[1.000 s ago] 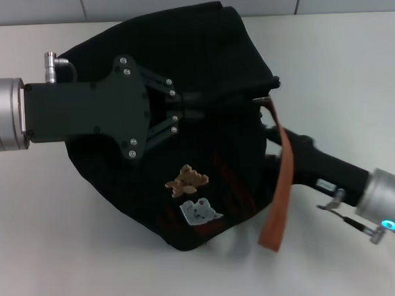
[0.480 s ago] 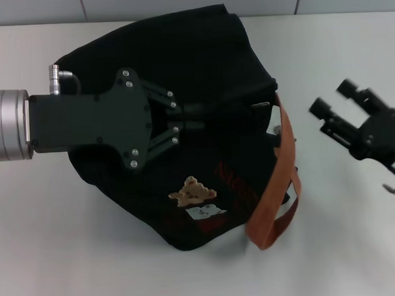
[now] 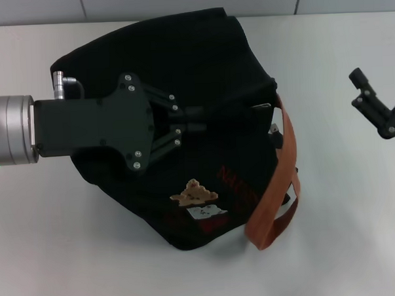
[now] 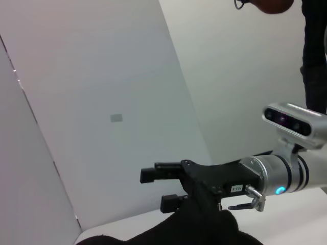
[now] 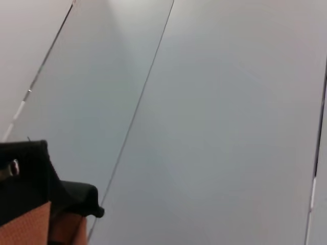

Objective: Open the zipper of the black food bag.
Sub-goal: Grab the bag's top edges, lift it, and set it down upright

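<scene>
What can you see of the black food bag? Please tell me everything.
The black food bag is a soft, slumped fabric tote lying on the white table. It carries an orange-brown strap, two small bear patches and faint red lettering. The left gripper pinches its top fabric. The right gripper is apart from it.

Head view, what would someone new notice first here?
The black food bag fills the middle of the white table, with the left gripper pinching its top fabric. An orange-brown strap loops down its right side, and the right gripper hangs open, apart, near the right edge.
</scene>
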### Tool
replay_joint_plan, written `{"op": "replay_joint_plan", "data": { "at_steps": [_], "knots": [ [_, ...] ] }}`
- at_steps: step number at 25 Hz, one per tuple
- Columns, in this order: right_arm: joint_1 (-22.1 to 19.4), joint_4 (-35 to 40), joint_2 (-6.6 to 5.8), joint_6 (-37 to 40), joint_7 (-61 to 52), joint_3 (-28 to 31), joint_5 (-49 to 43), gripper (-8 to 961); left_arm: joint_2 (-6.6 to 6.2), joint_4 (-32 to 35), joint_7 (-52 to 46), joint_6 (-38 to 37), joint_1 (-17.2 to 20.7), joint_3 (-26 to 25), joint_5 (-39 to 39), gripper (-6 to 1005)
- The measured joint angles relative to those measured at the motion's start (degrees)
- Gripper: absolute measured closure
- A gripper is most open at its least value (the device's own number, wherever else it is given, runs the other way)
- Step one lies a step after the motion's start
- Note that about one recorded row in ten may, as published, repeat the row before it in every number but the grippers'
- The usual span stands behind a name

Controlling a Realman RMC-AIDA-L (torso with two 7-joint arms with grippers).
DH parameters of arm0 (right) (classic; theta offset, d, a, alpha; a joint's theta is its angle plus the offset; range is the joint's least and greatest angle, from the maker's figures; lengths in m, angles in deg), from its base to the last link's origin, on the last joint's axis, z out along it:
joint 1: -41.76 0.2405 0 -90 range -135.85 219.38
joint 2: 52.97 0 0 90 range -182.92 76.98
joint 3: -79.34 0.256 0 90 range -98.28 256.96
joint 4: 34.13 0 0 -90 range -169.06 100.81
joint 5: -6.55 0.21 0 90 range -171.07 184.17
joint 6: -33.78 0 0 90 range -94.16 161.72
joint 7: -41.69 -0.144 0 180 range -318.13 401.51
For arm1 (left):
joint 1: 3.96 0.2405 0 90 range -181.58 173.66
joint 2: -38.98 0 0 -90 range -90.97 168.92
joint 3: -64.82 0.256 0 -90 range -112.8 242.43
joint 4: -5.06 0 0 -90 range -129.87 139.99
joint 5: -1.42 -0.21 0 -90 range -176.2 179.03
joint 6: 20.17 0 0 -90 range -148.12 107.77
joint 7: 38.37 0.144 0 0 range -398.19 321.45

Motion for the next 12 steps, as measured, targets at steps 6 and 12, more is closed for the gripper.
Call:
{"op": "replay_joint_plan", "data": {
  "at_steps": [6,12],
  "knots": [
    [1.4,-1.2,-0.27,-1.0,6.9,-5.0,-4.3,127,0.07,-1.4,0.0,0.7,-0.1,0.1,0.0,903],
    [4.1,2.0,-0.48,-1.9,4.3,-8.5,-7.3,127,0.03,-1.9,0.0,0.7,-0.2,0.6,0.0,904]
  ]
}}
